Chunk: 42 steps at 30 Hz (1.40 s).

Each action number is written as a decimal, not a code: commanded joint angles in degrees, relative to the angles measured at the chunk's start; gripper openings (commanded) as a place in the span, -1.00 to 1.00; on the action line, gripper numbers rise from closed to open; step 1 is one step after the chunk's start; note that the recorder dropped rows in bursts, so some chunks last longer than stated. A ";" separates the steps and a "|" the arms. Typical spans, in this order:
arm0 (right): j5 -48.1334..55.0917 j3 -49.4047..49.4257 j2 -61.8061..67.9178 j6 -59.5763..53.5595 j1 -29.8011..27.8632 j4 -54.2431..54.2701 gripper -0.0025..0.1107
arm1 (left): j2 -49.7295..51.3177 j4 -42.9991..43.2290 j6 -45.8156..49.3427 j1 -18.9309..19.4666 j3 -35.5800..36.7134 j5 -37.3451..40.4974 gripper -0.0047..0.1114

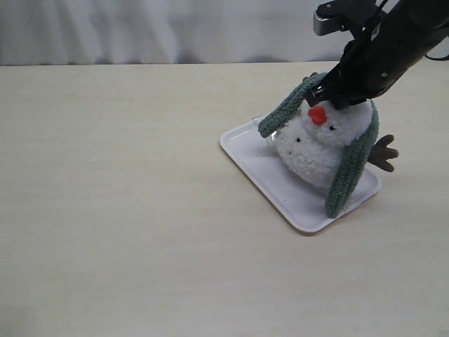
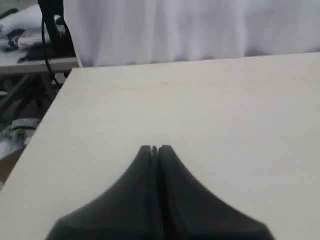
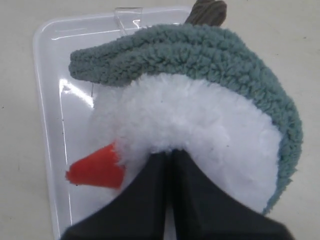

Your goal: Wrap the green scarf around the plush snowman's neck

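The plush snowman [image 1: 316,151] leans on a white tray [image 1: 256,165], its orange-red nose [image 1: 318,114] facing front. The green scarf [image 1: 351,172] lies over the back of its head; one end hangs down its right side to the tray, the other sticks out to the left. My right gripper [image 1: 328,98] sits on top of the head. In the right wrist view that gripper [image 3: 171,151] is shut, tips sunk in the snowman's [image 3: 200,120] white fluff, with the scarf [image 3: 200,50] curving beyond. My left gripper [image 2: 154,147] is shut and holds nothing over bare table.
A brown twig arm [image 1: 384,153] juts past the tray's right edge. The clear tray rim [image 3: 47,75] shows beside the nose [image 3: 95,167]. Light wood table [image 1: 112,196] spreads to the left. A white curtain lines the far edge.
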 commanded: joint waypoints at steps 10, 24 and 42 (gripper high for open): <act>4.27 1.38 0.05 -7.65 -0.01 6.66 -0.88 | -0.19 -3.91 -4.08 -0.24 0.15 -38.86 -0.92; 3.77 1.38 0.05 -7.65 -0.01 6.53 -0.88 | 23.18 46.67 -56.97 -0.24 -10.96 -64.65 -0.92; 3.53 1.38 0.05 -7.65 -0.01 4.95 -0.88 | 102.55 63.81 -15.22 -21.04 -48.19 -77.13 -0.76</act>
